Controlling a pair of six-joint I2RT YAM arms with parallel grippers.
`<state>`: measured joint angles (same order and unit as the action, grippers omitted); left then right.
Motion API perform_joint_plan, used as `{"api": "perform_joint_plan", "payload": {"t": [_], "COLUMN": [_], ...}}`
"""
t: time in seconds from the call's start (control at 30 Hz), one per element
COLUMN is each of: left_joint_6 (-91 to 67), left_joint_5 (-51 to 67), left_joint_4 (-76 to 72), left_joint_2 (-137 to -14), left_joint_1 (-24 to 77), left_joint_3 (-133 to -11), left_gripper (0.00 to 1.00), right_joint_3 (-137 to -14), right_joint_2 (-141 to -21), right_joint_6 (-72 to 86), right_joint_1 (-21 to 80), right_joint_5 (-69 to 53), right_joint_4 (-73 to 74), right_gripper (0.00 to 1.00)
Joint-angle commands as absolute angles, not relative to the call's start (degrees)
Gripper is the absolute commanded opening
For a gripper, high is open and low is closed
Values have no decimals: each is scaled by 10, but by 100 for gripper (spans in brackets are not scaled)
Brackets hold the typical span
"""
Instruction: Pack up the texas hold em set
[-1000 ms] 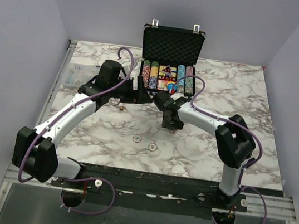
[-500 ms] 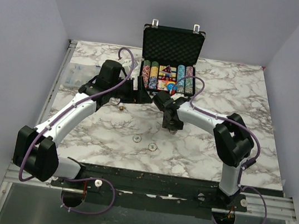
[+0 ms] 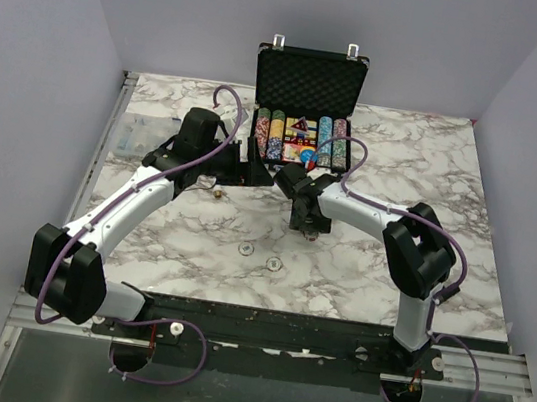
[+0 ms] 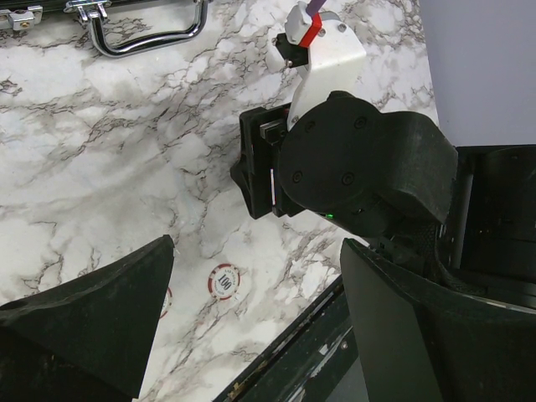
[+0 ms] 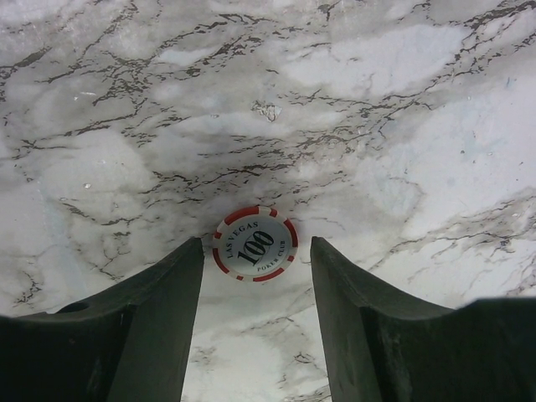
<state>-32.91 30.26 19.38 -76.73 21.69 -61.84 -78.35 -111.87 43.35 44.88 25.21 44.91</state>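
1. Right gripper is low over the marble table — jaws apart, straddling a red-and-white chip lying flat, with a narrow gap on either side.
2. Left gripper is spread wide, holding nothing, beside the briefcase's front-left corner.
3. Briefcase stands open at the far edge with chip rows inside — two more chips lie loose nearer the arms.

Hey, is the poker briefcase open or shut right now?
Open. The briefcase lid stands upright at the back of the table with its foam lining showing, and the chip rows lie exposed in front of it.
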Motion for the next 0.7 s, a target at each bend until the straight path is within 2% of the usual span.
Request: {"api": "perform_joint_plan", "payload": {"t": [0.0,0.17,0.5,0.67], "left_joint_6": [-333,-323,-319,-321], "left_joint_5": [318,310,291,294], "left_joint_4": [188,194,205,202], "left_joint_2": [-769,-765,-761,-757], "left_joint_1": [214,213,192,192], "left_joint_3": [-621,-627,-627,-626], "left_gripper": [81,81,81,81], "right_joint_3": [-791,-779,-772,-767], "right_joint_2": [-1096,-1063,-1059,-1073], "right_joint_6": [426,406,451,482], "right_joint_1": [448,471,575,596], "right_joint_5": [249,228,133,104], "right_joint_4": [456,444,440,435], "right_gripper": [58,65,68,68]}}
